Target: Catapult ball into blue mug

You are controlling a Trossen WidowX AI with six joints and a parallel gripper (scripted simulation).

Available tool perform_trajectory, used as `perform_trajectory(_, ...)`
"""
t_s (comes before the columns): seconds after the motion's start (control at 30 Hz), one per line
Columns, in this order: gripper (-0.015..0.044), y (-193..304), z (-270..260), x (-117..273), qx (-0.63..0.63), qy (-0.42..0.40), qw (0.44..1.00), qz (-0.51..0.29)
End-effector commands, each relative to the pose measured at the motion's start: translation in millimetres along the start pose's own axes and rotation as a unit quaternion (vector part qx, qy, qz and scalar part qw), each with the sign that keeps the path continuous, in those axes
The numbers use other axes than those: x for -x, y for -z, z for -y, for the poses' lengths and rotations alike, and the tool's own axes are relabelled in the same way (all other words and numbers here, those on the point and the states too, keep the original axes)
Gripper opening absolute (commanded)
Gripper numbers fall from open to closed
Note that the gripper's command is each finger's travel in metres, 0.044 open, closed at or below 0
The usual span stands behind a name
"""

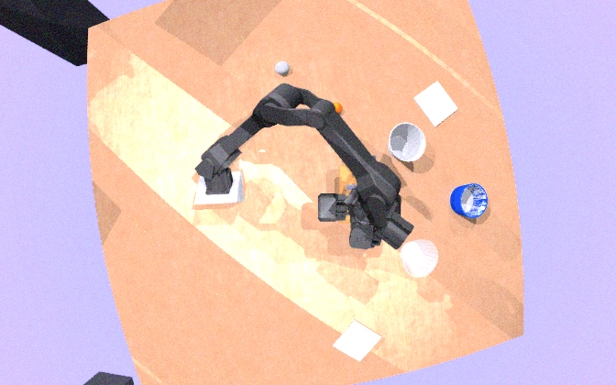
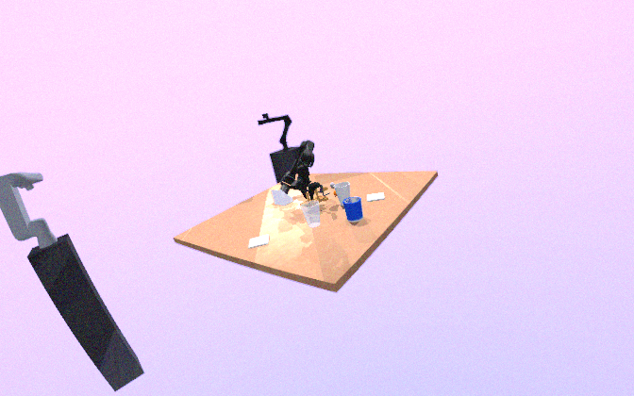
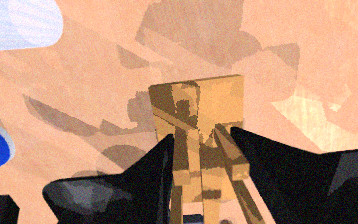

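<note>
The wooden catapult stands on the table, partly hidden under the arm in the top view. My gripper is shut on the catapult's wooden frame, one black finger on each side of its uprights. The blue mug stands upright to the right of the catapult in the top view. An orange ball lies on the table beside the arm's elbow, partly hidden by it. A grey ball lies farther up and left. The catapult's cup is not visible, so its contents cannot be told.
A white cup stands above and right of the catapult; another white cup stands below and right, near the wrist. Two flat white squares lie farther out. The arm's base stands on a white block.
</note>
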State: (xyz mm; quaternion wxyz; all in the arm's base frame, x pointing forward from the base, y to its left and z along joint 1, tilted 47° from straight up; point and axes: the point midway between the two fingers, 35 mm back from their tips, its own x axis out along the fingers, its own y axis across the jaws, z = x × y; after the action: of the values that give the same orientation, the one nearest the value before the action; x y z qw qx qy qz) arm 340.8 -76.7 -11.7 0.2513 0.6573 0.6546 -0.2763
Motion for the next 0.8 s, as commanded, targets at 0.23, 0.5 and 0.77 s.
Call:
perform_trajectory(0.23, 0.0000, 1, -1, 5, 0.143, 0.000, 0.990, 0.000)
perform_trajectory(0.5, 0.0000, 1, -6, 4, 0.278, -0.001, 0.960, 0.000)
perform_trajectory(0.77, 0.0000, 7, -20, 4, 0.368, -0.001, 0.930, -0.001)
